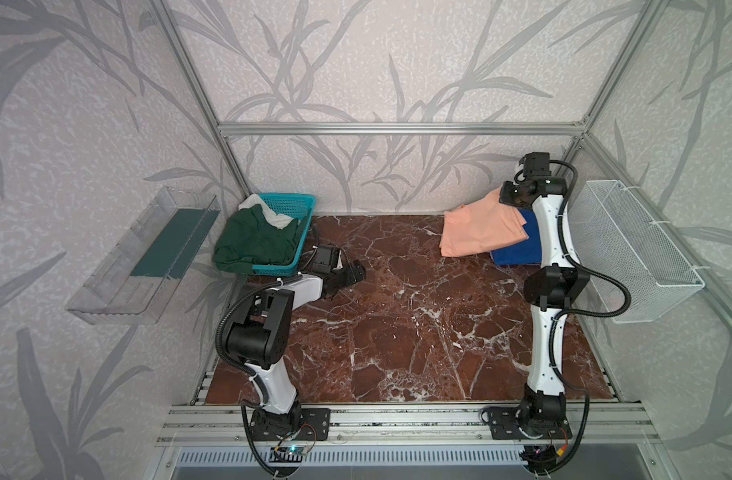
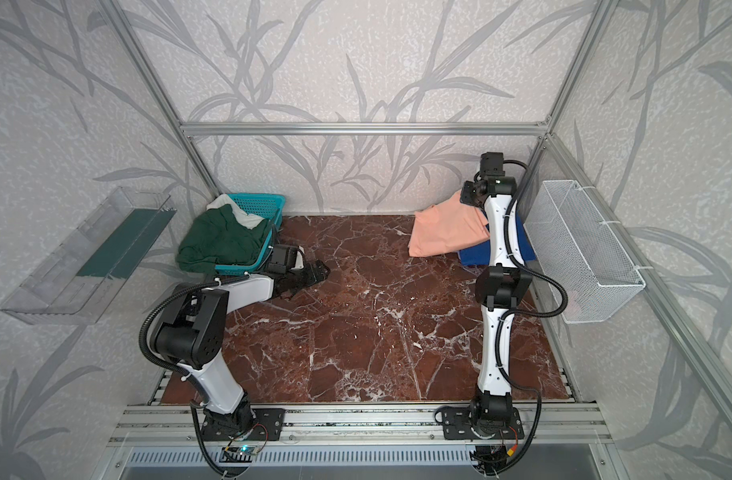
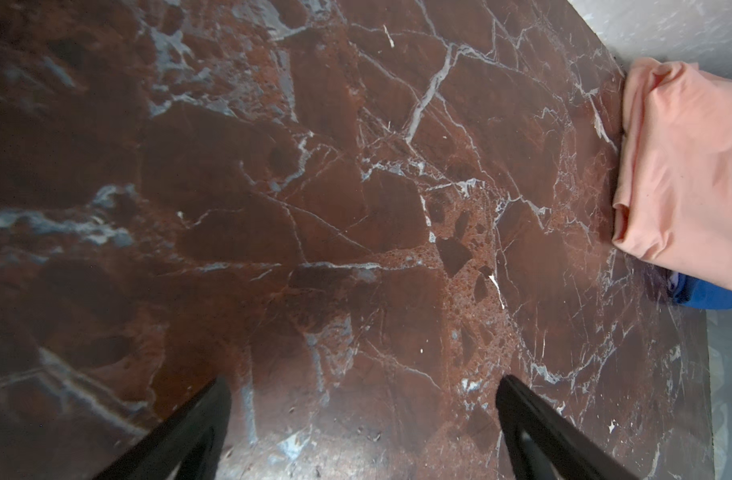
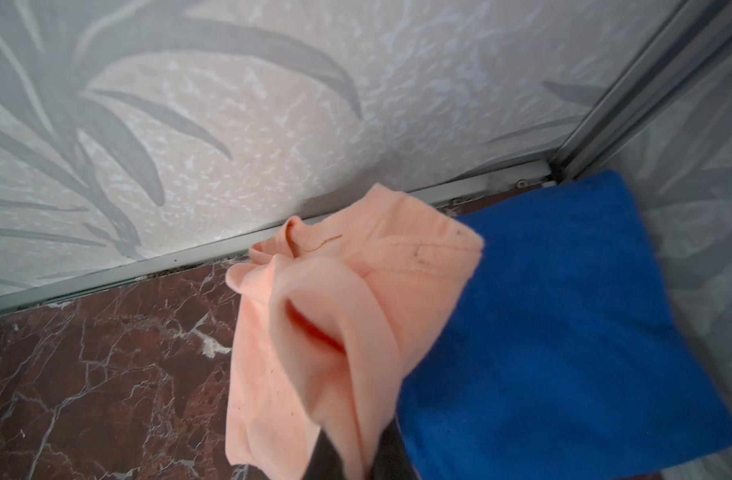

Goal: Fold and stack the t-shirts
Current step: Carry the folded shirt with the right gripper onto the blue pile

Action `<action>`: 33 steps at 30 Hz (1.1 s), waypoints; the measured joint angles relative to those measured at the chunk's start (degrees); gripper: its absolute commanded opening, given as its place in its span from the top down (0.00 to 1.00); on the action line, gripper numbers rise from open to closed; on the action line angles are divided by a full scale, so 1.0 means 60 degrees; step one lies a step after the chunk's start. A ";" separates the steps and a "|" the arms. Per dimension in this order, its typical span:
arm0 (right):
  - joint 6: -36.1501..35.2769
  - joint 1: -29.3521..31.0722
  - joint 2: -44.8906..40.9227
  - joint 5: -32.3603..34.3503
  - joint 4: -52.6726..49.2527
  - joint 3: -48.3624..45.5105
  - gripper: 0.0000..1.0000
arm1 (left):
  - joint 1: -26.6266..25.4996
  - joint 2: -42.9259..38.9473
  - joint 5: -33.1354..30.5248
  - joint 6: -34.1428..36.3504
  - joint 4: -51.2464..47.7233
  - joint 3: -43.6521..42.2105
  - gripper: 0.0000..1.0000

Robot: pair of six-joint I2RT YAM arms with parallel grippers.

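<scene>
Right wrist: my right pincer (image 4: 358,451) pinches the limp peach tee (image 4: 335,299) by an edge over the blue tee (image 4: 563,311); left pincer (image 3: 363,380) gapes empty.

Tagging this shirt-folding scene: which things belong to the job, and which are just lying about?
Job: peach t-shirt, in the right gripper; blue t-shirt partly under it; dark green t-shirt; white t-shirt.
Lying about: teal basket; clear wall tray; white wire basket.

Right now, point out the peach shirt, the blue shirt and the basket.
peach shirt (image 1: 480,232): in a top view, cloth middle.
blue shirt (image 4: 563,324): right wrist view, top face.
basket (image 1: 291,204): in a top view, far wall.
</scene>
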 measured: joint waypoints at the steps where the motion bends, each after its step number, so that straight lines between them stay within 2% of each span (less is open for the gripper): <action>1: -0.0073 -0.0138 -0.0120 0.0015 -0.0022 0.0000 1.00 | 0.0000 0.0000 0.0000 0.0004 -0.0007 0.0000 0.01; 11: -0.0229 -0.0925 -0.1169 0.0117 -0.0120 0.0000 1.00 | -0.0007 0.0000 0.0087 0.0069 -0.0080 0.0022 0.01; 24: -0.0754 -0.1195 -0.0648 0.1592 -0.0127 0.0000 1.00 | -0.0011 0.0011 0.0233 0.0076 -0.0080 0.0022 0.01; 28: -0.1144 -0.0973 -0.0324 0.2448 -0.0124 0.0000 1.00 | -0.0011 0.0058 0.0251 0.0073 -0.0080 0.0022 0.01; 33: -0.2091 -0.0576 -0.0033 0.4102 0.0040 0.0000 1.00 | -0.0018 0.0095 0.0255 0.0073 -0.0087 0.0022 0.01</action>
